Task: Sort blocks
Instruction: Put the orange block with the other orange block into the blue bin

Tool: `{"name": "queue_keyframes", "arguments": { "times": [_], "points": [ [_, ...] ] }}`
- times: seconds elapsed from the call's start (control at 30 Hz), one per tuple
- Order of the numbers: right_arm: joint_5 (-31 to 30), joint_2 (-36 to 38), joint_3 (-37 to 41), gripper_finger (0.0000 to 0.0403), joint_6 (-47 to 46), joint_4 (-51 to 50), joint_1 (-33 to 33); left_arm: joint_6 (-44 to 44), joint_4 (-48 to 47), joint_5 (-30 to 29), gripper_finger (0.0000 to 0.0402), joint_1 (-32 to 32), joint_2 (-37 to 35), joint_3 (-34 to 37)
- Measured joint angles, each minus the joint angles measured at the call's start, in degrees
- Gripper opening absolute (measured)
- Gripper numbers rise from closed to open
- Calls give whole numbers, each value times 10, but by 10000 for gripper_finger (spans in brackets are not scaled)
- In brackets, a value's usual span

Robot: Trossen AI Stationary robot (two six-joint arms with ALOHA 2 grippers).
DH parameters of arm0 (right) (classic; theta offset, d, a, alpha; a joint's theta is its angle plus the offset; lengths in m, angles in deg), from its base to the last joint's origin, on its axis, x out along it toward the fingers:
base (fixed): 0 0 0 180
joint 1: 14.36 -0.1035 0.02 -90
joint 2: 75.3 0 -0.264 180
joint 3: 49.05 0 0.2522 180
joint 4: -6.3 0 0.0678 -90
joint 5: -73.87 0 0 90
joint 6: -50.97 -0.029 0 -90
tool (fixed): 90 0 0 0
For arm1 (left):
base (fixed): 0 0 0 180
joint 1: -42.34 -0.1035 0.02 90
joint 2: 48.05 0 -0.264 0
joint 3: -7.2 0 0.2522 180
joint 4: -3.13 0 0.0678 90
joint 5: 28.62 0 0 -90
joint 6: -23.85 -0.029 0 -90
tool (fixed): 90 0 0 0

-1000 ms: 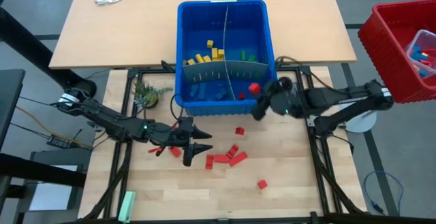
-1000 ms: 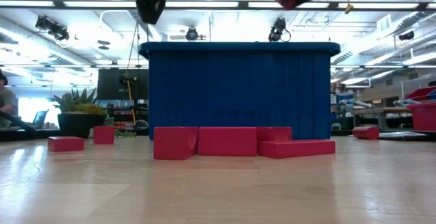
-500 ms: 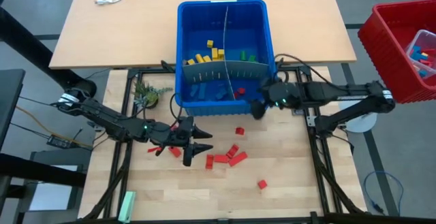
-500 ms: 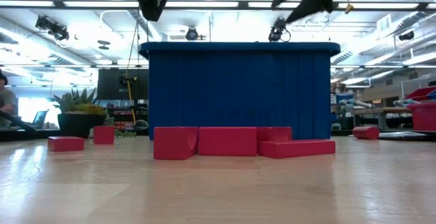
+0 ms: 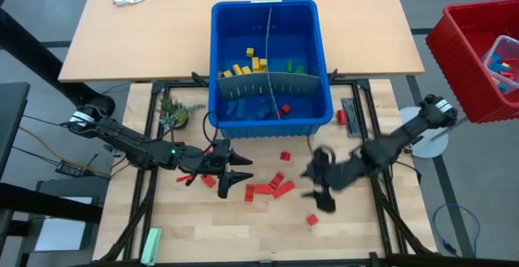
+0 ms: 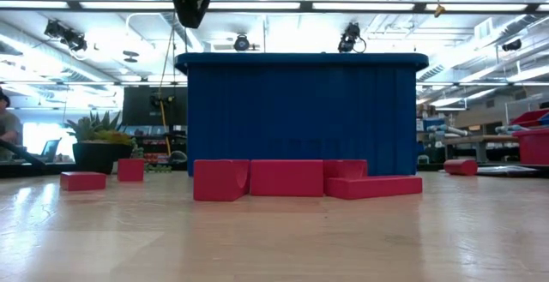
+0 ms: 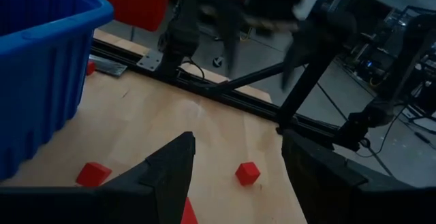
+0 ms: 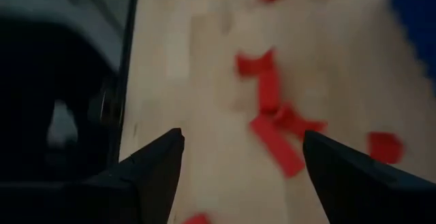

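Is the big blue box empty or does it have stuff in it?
Not empty. The blue box holds yellow blocks, green blocks, blue blocks and two red blocks in separate sections.

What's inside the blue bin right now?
The blue bin holds yellow blocks and green blocks behind a grey divider, blue blocks in front of it, and two red blocks. Anything close under the near wall is hidden.

Red blocks (image 5: 268,187) on pale wood table (image 5: 357,234) — blue bin (image 5: 270,114) holds yellow, green, blue, red ones.
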Motion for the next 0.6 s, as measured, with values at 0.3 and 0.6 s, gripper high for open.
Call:
{"name": "queue_keyframes", "arguments": {
  "times": [0.3, 0.6],
  "points": [
    [46, -131, 0, 273, -8, -15, -90, 0, -1, 0, 232, 0, 0, 0],
    [116, -253, 0, 260, -3, -36, -116, 1, -1, 0, 232, 0, 0, 0]
  ]
}}
